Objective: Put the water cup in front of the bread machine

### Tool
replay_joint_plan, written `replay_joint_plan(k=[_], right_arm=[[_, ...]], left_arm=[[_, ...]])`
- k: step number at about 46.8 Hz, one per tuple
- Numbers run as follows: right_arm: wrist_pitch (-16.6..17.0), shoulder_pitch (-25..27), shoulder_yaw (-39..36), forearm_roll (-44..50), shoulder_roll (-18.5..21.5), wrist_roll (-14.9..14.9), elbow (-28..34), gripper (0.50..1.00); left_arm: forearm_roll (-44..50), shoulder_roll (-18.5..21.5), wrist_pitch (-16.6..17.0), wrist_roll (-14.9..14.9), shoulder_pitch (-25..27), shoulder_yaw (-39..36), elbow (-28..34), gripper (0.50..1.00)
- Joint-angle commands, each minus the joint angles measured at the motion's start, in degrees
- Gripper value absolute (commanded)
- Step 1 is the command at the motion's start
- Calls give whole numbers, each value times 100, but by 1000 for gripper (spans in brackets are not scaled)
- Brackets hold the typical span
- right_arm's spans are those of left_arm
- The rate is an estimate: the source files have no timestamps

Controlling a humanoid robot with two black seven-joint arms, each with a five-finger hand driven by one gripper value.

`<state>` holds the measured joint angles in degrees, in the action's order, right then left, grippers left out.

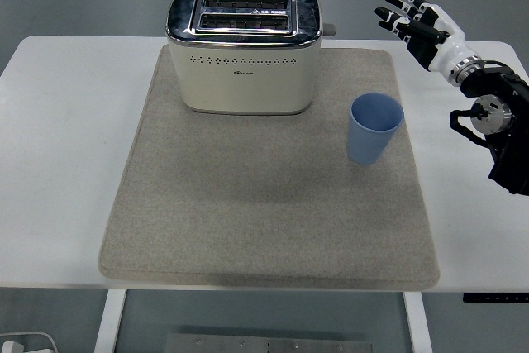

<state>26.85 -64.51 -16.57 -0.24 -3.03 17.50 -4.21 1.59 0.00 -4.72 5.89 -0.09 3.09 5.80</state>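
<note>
On the grey mat (248, 204) that covers the middle of the white tabletop (66, 146), a cream toaster (244, 59) with a shiny chrome top stands at the far edge, its two slots facing up and a small lever knob sticking out of its right end. Right of the toaster and a little nearer the camera, a light blue cup (375, 128) stands upright and apart from it, mouth open to the top, close to the mat's right border. Nothing lies on the stretch of mat directly before the toaster. Further right of the toaster, above the tabletop's far right corner, the right hand (417, 21) hangs in the air with its black-tipped fingers (395, 7) spread wide and holding nothing; the palm and wrist are white, and the black arm runs off toward the right edge. That hand is well apart from the cup, touching neither it nor the toaster.
</note>
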Motion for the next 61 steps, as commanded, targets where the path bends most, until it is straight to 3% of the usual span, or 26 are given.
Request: replay_joint_plan(k=[1, 38, 43, 50, 61], right_arm=[[40, 17, 23, 7, -13, -1, -1, 911], [611, 79, 286, -2, -382, -1, -53, 911], [532, 272, 339, 16, -882, -1, -965, 913], [163, 360, 339, 217, -1577, -1, -2223, 913], [145, 562, 321, 666, -1867, 8, -2593, 913]], left_arm=[[-1, 0, -2, 0, 0, 16, -26, 1000], [-1, 0, 7, -9, 9, -10, 9, 1000], [-1, 0, -2, -1, 9, 8, 9, 1000], [-1, 0, -2, -1, 9, 8, 9, 1000], [-1, 0, -2, -1, 9, 8, 18, 1000]])
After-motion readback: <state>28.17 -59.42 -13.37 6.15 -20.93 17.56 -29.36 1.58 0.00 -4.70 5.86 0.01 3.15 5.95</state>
